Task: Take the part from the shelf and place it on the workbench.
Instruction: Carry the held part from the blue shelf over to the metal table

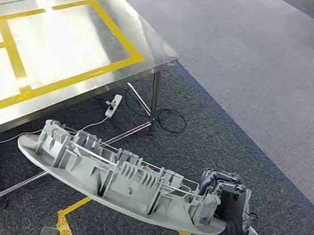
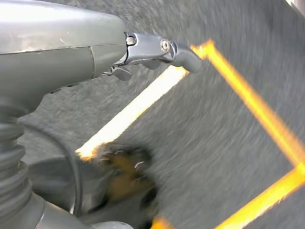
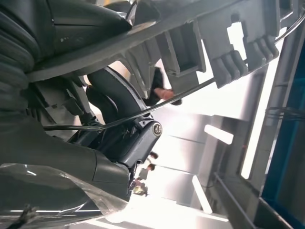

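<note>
1. Head view. Part (image 1: 122,179), a long grey ribbed moulding, is carried level above the carpet, gripped at one end only by the right hand (image 1: 224,203); the steel workbench (image 1: 155,51) stands near, ahead. Sagging or swinging of the unsupported far end is judged likely, and the bench edge could be struck by it.
2. Left wrist view. Left hand (image 2: 158,50) is held over yellow floor tape (image 2: 144,102), fingers extended, nothing grasped; no support is lent.
3. Right wrist view. Fingers (image 3: 118,102) are wrapped under the moulding; slippage is judged possible.
</note>
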### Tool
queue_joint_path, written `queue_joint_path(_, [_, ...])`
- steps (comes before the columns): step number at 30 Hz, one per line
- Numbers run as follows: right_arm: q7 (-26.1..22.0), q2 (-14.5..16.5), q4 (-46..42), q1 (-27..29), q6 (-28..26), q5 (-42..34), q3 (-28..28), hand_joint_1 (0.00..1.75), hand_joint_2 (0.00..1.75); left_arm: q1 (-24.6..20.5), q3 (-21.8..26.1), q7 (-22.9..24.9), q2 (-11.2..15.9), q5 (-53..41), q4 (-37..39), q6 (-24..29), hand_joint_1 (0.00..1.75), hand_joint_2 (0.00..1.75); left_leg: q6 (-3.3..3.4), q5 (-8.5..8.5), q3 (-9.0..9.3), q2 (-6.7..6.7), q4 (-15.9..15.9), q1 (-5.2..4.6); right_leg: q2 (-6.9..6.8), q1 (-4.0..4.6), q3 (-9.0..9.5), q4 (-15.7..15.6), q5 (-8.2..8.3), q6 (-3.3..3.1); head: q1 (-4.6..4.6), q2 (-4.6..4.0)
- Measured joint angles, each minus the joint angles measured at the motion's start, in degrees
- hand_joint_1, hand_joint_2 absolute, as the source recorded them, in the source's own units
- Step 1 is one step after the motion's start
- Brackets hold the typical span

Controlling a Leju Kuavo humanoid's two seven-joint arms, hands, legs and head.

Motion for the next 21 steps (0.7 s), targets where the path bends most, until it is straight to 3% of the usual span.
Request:
queue_joint_path(2, [-0.5, -0.3, 0.1, -1.1, -1.0, -0.8, 0.9, 1.75, 1.75, -5.1, 4.9, -5.6, 2.7, 2.1, 10.2, 2.4, 0.0, 1.75, -0.05, -0.09, 0.25, -1.65, 0.0, -0.08, 2.13, 0.17, 2.47, -7.4, 4.86, -0.97, -0.07, 0.0])
queue_joint_path(3, [-0.7, -0.4, 0.2, -1.6, -1.3, -1.2, 1.4, 1.75, 1.75, -7.2, 7.0, -7.4, 4.1, 2.7, 14.7, 2.9, 0.0, 1.75, -0.18, -0.1, 0.15, -2.32, 0.1, -0.03, 3.38, 0.18, 3.66, -10.5, 6.19, -1.31, -0.16, 0.0])
queue_joint_path(5, [-0.9, -0.7, 0.3, -2.3, -1.7, -1.5, 2.1, 1.75, 1.75, -10.2, 10.0, -8.8, 6.4, 3.0, 21.8, 3.5, 0.0, 1.75, -0.79, 0.09, -0.44, -3.42, 0.1, 0.26, 4.68, 0.21, 4.79, -13.0, 6.29, -1.58, -0.22, 0.0])
queue_joint_path(7, [-0.9, -1.0, 0.3, -2.5, -2.4, -1.5, 2.8, 1.75, 1.75, -12.2, 12.2, -8.8, 8.2, 2.9, 27.5, 4.5, 0.0, 1.75, -1.58, 0.21, -0.8, -4.01, 0.0, 0.48, 3.56, 0.16, 5.24, -13.9, 6.21, -1.7, -0.07, 0.0])
queue_joint_path(9, [-0.9, -1.2, 0.1, -2.3, -3.2, -1.6, 3.4, 1.75, 1.75, -13.7, 13.7, -8.4, 9.7, 2.7, 31.6, 5.4, 0.0, 1.75, -2.36, -1.03, -1.5, -1.5, 1.7, 0.28, 2.08, -0.07, 5.95, -14.8, 6.38, -2.08, -0.34, 0.0])
queue_joint_path(11, [-0.9, -1.6, -0.4, -1.9, -3.8, -1.6, 4.0, 1.75, 1.75, -14.9, 15.0, -7.9, 11.0, 3.1, 34.6, 5.8, 0.0, 1.75, -3.09, -4.19, -4.33, 1.91, 7.7, 0.28, 0.32, -0.09, 6.53, -15.1, 6.22, -2.45, -0.67, 0.0])
queue_joint_path(13, [-0.9, -2.0, -0.8, -1.3, -4.1, -1.7, 4.5, 1.75, 1.75, -15.8, 16.4, -7.4, 12.1, 4.2, 36.9, 5.9, 0.0, 1.75, -3.62, -6.4, -7.5, 2.92, 14.1, 0.67, -1.47, -0.04, 6.82, -15.1, 5.88, -2.56, -0.75, 0.0])
queue_joint_path(14, [-0.9, -2.3, -1.0, -0.9, -4.3, -1.8, 4.7, 1.75, 1.75, -16.1, 17.1, -7.1, 12.5, 5.0, 37.7, 5.9, 0.0, 1.75, -3.79, -6.04, -7.9, 3.09, 14.8, 0.84, -2.24, -0.03, 7.0, -15.1, 5.7, -2.51, -0.78, 0.0])
queue_joint_path(16, [-1.0, -2.8, -1.4, 0.1, -4.5, -2.0, 5.1, 1.75, 1.75, -16.4, 18.7, -6.7, 13.4, 6.8, 39.0, 5.8, 0.0, 1.75, -3.91, -2.45, -5.37, 3.83, 9.8, 1.03, -3.56, -0.03, 7.55, -15.0, 5.27, -2.28, -0.81, 0.0])
queue_joint_path(18, [-1.3, -3.3, -1.8, 0.9, -4.6, -2.2, 5.4, 1.75, 1.75, -16.7, 20.5, -7.1, 14.2, 8.6, 39.9, 4.9, 0.0, 1.75, -3.5, 0.34, -1.56, 5.96, 2.5, 0.68, -4.73, 0.18, 8.12, -15.0, 4.75, -1.79, -0.84, 0.0])
queue_joint_path(20, [-1.4, -3.8, -2.1, 1.3, -4.7, -2.3, 5.8, 1.75, 1.75, -17.3, 22.1, -7.9, 14.7, 9.7, 40.4, 4.0, 0.0, 1.75, -2.72, 0.57, -0.26, 7.01, -0.4, 0.16, -5.86, 0.48, 8.42, -14.9, 4.38, -1.23, -0.76, 0.0])
queue_joint_path(21, [-1.4, -3.9, -2.2, 1.5, -4.7, -2.4, 5.9, 1.75, 1.75, -17.5, 22.7, -8.1, 14.9, 10.0, 40.7, 3.8, 0.0, 1.75, -2.31, 0.59, -0.42, 6.54, -0.5, 0.05, -6.4, 0.55, 8.55, -14.9, 4.26, -0.95, -0.73, 0.0])
